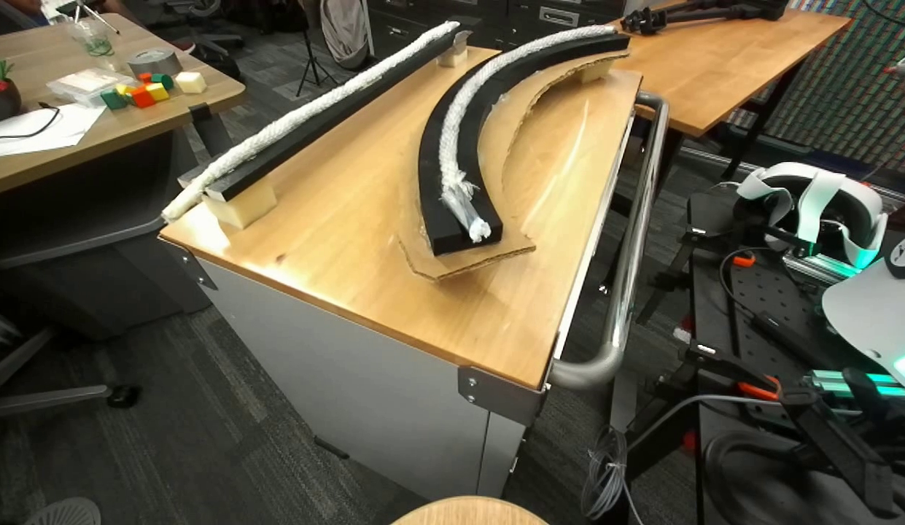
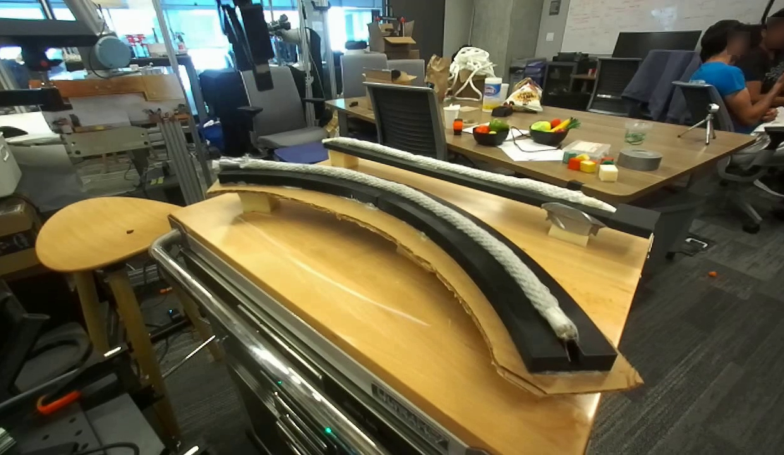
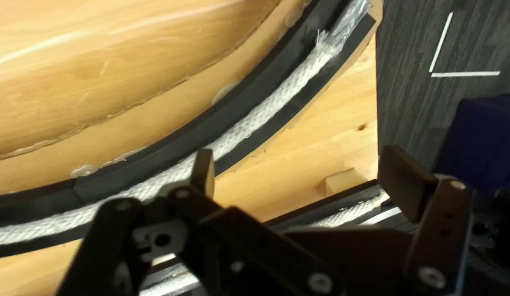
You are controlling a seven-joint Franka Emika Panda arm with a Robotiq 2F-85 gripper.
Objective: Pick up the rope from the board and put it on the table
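A white braided rope (image 1: 456, 109) lies along a curved black board (image 1: 429, 171), its near end wrapped in clear tape. The rope also shows in an exterior view (image 2: 458, 222) and in the wrist view (image 3: 265, 113). A second white rope (image 1: 306, 113) lies along a straight black board (image 1: 313, 137), with one end past the board's end. Both boards stand on a wooden table top (image 1: 335, 255). In the wrist view my gripper (image 3: 305, 174) is open and empty. Its left finger overlaps the curved rope in the picture; contact cannot be told. The gripper is out of the first exterior view but shows high in the second.
Cardboard (image 1: 518, 244) lies under the curved board. Pale blocks (image 1: 244, 204) prop the boards. A metal handle (image 1: 627, 292) runs along one table edge. A table (image 2: 676, 148) with bowls, tape and toy blocks stands beyond. A wooden stool (image 2: 101, 234) stands beside.
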